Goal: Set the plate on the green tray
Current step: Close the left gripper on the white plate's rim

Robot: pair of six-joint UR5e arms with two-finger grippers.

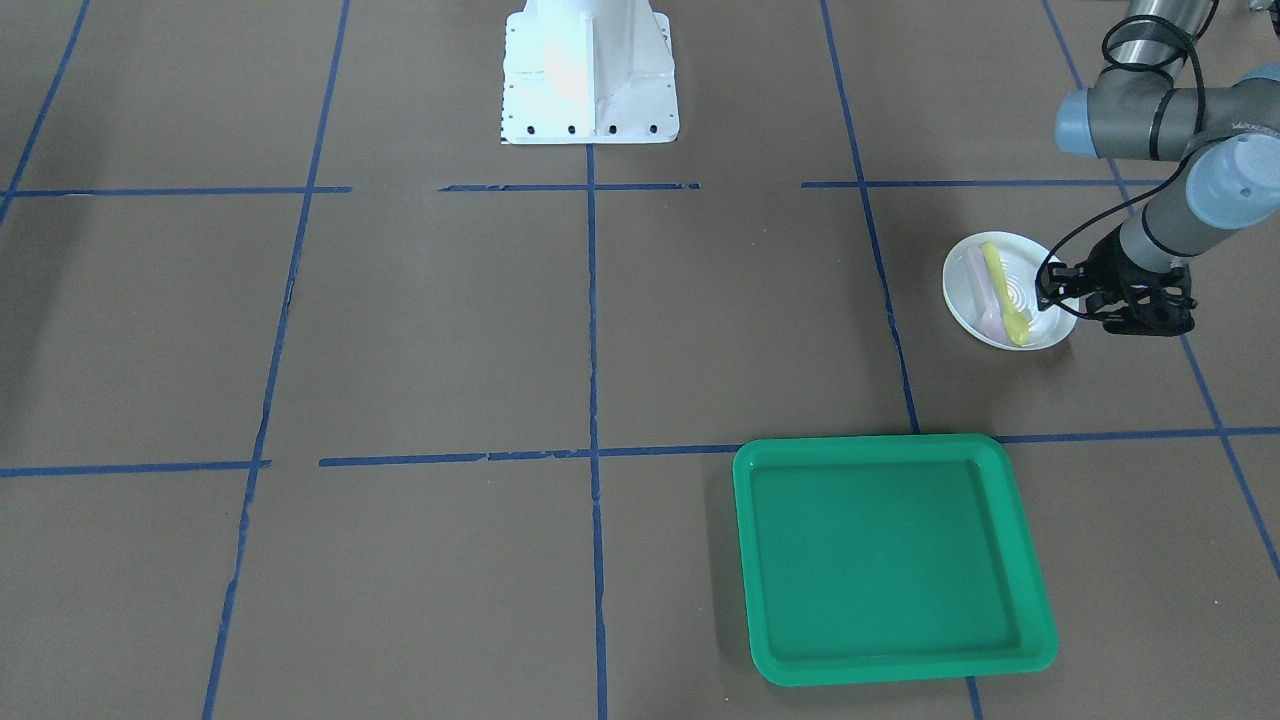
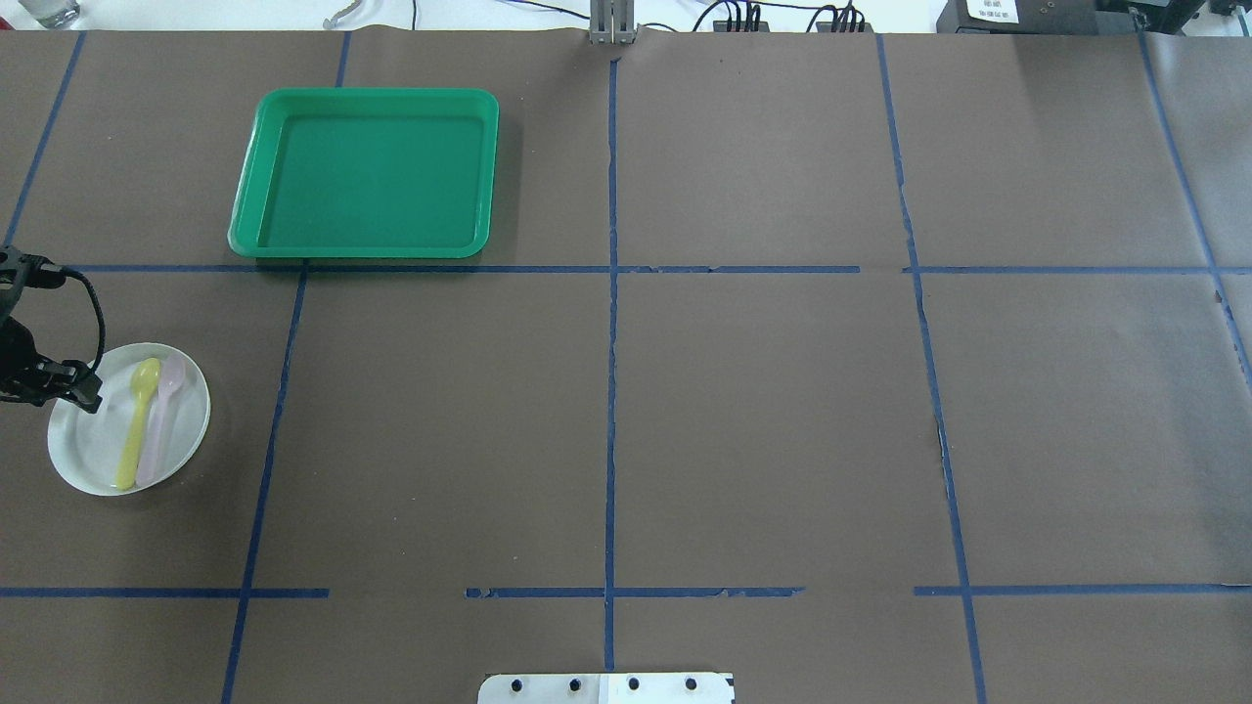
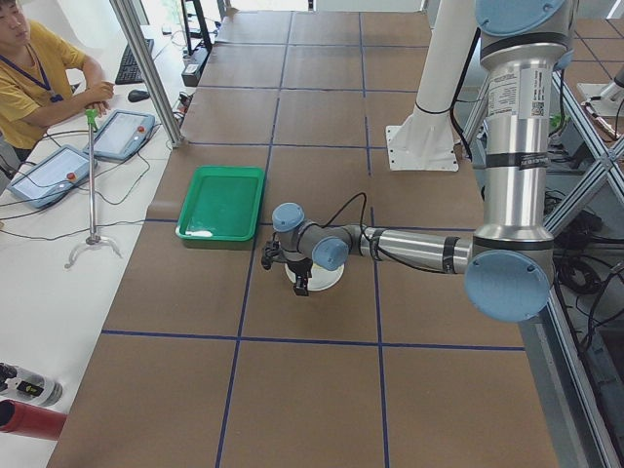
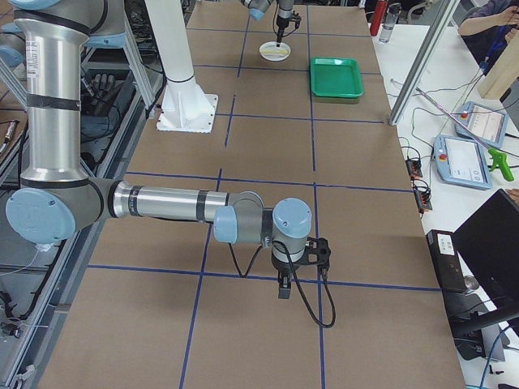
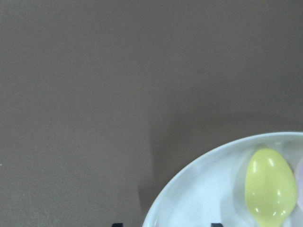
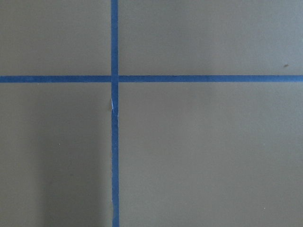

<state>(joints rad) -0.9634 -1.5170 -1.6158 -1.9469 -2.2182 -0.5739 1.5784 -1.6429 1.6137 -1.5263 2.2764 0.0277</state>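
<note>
Brown-papered bench | small round white plate, well apart from large green plastic tray | left claw spread astride rim, likely for lifting

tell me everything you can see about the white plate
The plate is small, round, white, plastic-looking, with a shallow rim and faint centre rings. It lies flat on the brown table, apart from the green tray. A yellow spoon and a pink spoon lie in it. The left gripper stands open across its rim.
</note>
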